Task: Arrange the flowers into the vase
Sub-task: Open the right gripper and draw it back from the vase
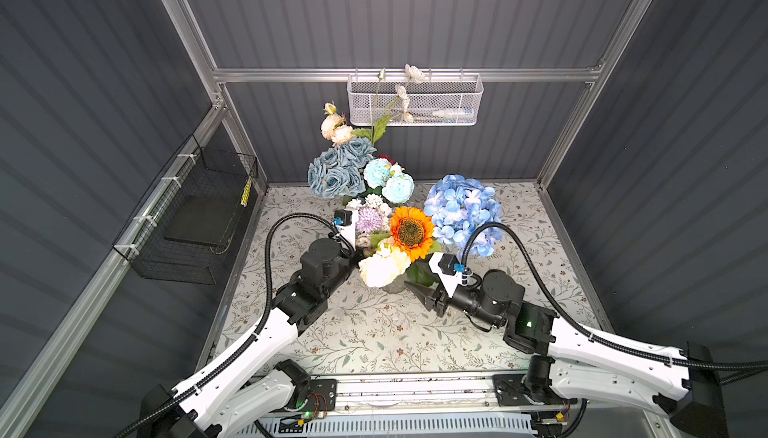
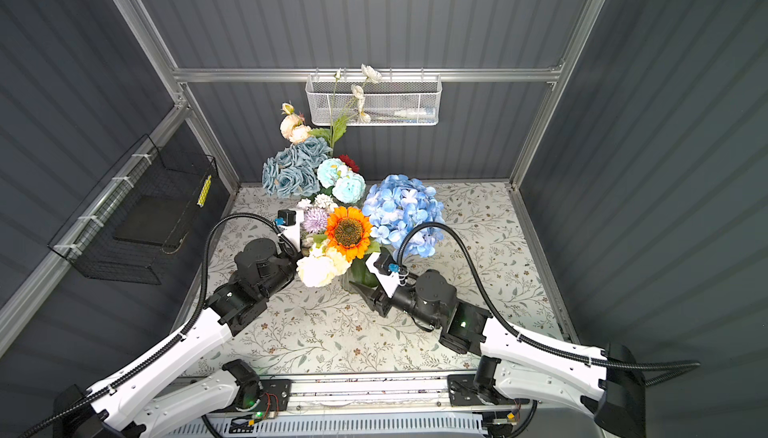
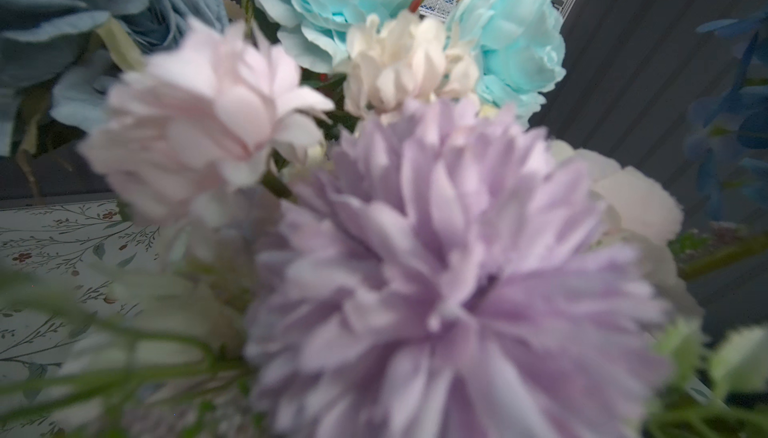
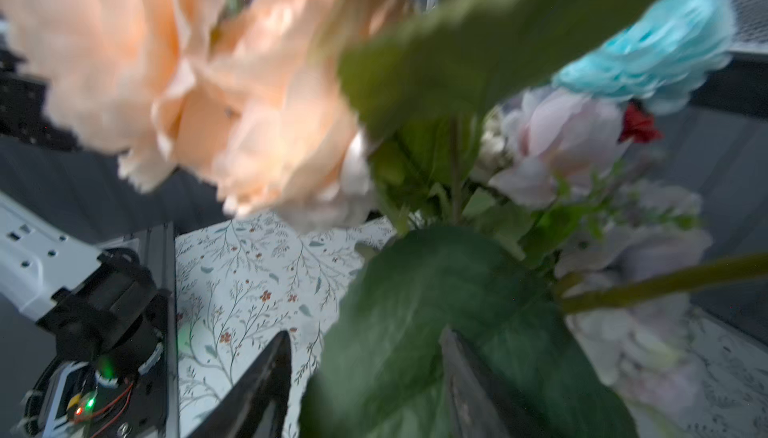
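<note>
- In both top views the flowers (image 1: 376,180) are bunched over the vase (image 1: 394,287), which stands near the middle of the surface (image 1: 374,332).
- Taking the orange sunflower (image 1: 411,231) as the dial's centre, the blue hydrangea (image 1: 461,211) is at 2 o'clock. The dusty-blue roses (image 1: 338,171) are at 10 o'clock, the lilac puff (image 1: 369,219) at 9 o'clock and the cream blooms (image 1: 382,267) at 7 o'clock.
- In the same views my right end effector (image 1: 417,294) is held high, just beside the vase at its 4 o'clock, with its jaws parted.
- My left arm reaches in from the vase's 9 o'clock. My left end effector is hidden under the cream blooms and the lilac puff.
- In the left wrist view the lilac puff (image 3: 457,282) fills most of the frame, close and blurred. Beyond it are a pale pink bloom (image 3: 208,124), aqua puffs (image 3: 345,3) and the dusty-blue roses (image 3: 62,11).
- None of my left fingers show there. The jaws are spread wide, and I cannot tell whether anything lies between them.
- In the right wrist view my two dark fingers (image 4: 274,373) stand apart, partway open, and clamp on nothing.
- A broad green leaf (image 4: 415,290) lies in the gap and beyond it. The cream blooms (image 4: 208,82) hang close above, blurred.
- Farther off in that view are an aqua puff and a small red bloom (image 4: 638,124).
</note>
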You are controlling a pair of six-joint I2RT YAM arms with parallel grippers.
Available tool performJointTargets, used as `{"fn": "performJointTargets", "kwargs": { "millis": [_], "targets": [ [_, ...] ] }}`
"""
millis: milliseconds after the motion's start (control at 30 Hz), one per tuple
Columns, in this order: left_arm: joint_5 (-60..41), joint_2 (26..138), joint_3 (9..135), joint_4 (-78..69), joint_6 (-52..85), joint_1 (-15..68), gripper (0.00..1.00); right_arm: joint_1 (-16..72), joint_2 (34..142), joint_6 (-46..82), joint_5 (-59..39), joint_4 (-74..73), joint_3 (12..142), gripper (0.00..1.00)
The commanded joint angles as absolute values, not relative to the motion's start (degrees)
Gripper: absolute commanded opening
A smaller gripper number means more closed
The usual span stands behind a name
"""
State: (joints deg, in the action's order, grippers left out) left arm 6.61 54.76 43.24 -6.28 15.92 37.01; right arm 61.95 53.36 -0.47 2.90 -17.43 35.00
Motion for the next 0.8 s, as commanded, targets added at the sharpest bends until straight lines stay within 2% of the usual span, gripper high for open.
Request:
{"fn": "performJointTargets", "kwargs": {
  "millis": [0,333,767],
  "targets": [
    [8.84,54.93,42.98,-6.82,16.95,36.73,0.99,62.42,50.77,1.76,5.67,-14.51,31.55,0.63],
    [8.47,55.71,44.54,-5.41,16.92,36.74,0.99,62.38,46.32,5.23,10.65,-17.32,21.75,0.8],
    [7.28,54.67,49.32,5.73,15.86,36.72,1.0,59.89,46.54,6.97,13.5,-27.02,12.84,0.93]
  ]
}}
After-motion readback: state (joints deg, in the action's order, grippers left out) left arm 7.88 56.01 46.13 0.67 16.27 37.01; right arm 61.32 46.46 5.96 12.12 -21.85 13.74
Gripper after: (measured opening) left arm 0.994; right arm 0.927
